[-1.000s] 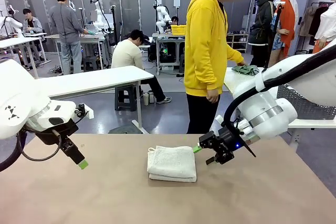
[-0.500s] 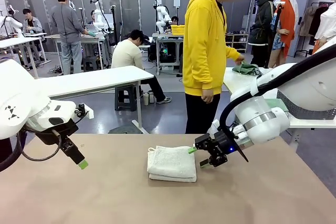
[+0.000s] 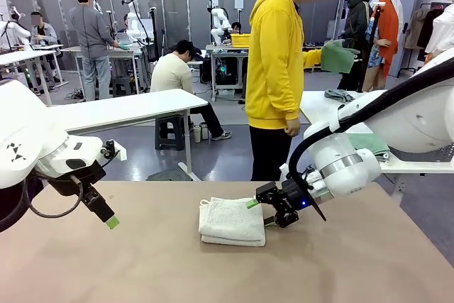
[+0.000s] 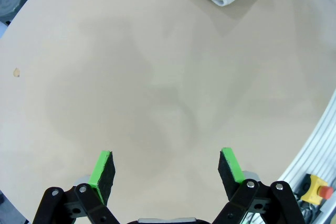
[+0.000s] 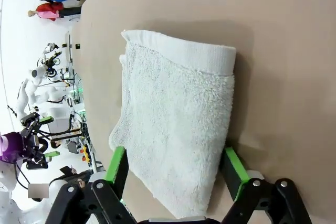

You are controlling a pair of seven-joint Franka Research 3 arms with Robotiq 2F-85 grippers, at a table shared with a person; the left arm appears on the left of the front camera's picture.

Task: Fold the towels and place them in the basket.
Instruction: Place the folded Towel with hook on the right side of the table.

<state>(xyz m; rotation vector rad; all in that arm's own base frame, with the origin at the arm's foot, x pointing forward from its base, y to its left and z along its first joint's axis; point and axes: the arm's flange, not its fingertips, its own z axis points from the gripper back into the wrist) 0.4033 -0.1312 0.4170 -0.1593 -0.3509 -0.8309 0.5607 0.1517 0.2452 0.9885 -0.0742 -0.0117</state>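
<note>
Tabletop [image 3: 142, 267]: tan and bare but for one towel. Behind it is a busy workshop, and a person [image 3: 272, 152] in a yellow hoodie [image 3: 273, 54] stands at the far side.
Pale towel [image 3: 233, 221]: folded, lying flat near the middle of the tabletop.
Long axis: in my right wrist view the cloth runs straight away from me, its hemmed end farthest off. It therefore lies left-to-right across the tabletop, with a short end toward my right arm.
Right fingers [image 3: 260, 213]: spread wide and holding nothing. They are low at the towel's right short end, one pad on each side, so the near end lies between them. I cannot tell whether the pads touch the cloth.
Left fingers [image 4: 167, 170]: spread wide and empty, hanging over bare tabletop well apart from the towel. Just a folded corner sits at the far top of that wrist view.
Nearer arm: the right, by a wide margin.
Green towel [image 3: 336, 56]: held up in the person's hand. A second green one lies on the side table [image 3: 316, 108] beyond my right arm.
Step, as I judge it: this towel looks folded, so next is taking hold of it for the carry to the basket.
What the grip calls for: closing across the towel's width to gather every layer. Catching the top layer alone would let the fold fall open.
</note>
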